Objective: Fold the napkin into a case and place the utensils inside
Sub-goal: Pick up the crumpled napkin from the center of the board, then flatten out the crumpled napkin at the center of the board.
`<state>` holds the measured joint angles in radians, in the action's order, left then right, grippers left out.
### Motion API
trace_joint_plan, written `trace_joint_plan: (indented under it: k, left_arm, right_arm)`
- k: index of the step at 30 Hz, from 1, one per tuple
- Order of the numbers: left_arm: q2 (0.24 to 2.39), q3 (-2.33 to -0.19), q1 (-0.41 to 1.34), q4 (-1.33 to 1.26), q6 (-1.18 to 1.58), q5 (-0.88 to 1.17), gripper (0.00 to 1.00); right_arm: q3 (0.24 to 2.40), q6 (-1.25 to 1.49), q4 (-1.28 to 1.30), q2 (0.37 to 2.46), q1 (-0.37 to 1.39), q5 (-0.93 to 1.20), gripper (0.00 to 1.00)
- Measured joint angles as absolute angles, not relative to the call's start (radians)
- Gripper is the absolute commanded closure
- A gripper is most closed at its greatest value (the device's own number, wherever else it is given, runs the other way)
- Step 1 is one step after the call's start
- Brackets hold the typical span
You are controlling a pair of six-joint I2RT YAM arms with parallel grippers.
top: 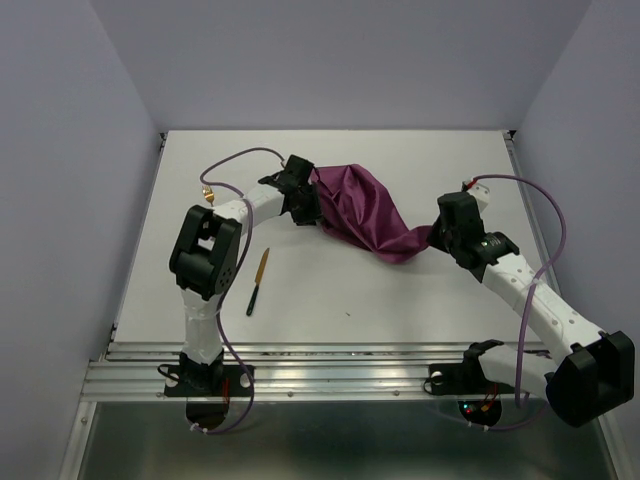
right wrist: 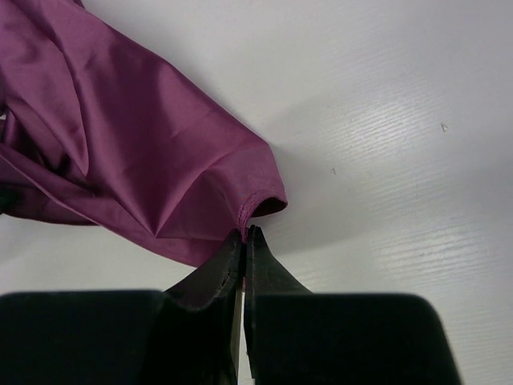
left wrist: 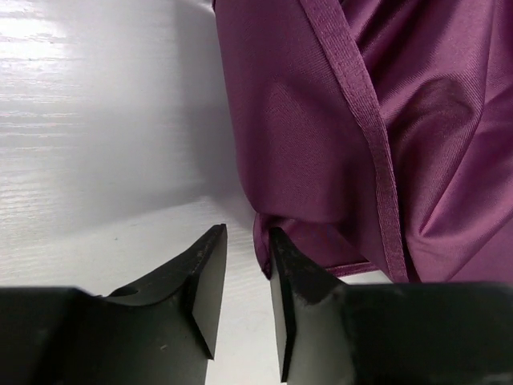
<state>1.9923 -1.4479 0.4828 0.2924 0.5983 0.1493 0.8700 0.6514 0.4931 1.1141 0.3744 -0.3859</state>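
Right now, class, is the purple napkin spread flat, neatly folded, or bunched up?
Bunched up: the napkin shows loose diagonal wrinkles and draped folds, no flat layered strip; the right gripper pinches one hemmed corner.

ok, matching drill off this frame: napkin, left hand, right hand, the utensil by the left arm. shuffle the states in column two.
Column 1
1. napkin
2. left hand
3. right hand
4. utensil

Column 2
A. shut on a corner of the cloth
B. black handle, gold end, lying apart from the cloth
C. jaws apart, an edge of the cloth between them
D. plum-purple, bunched up

Pairs: 1-D, 2-C, 3-A, 4-B
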Motion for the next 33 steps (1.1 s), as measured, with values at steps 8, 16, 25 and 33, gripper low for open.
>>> trace_joint_plan:
  k: [8, 16, 25, 33]
  left_arm:
    - [2.019, -1.514, 0.484, 0.303, 0.584, 0.142, 1.0]
    - [2.022, -1.548, 0.484, 0.31, 0.568, 0.138, 1.0]
    - [1.99, -1.718, 0.411, 0.408, 0.524, 0.156, 1.0]
    - [1.998, -2.273, 0.32, 0.531, 0.484, 0.167, 1.0]
  right_arm:
    - [0.87, 0.651, 0.504, 1.114, 0.374, -0.393, 0.99]
    - [0.87, 0.651, 0.516, 1.113, 0.373, -0.415, 0.99]
    - [1.037, 0.616, 0.547, 1.207, 0.261, -0.41, 0.99]
    - [1.49, 0.595, 0.537, 1.437, 0.002, -0.228, 0.99]
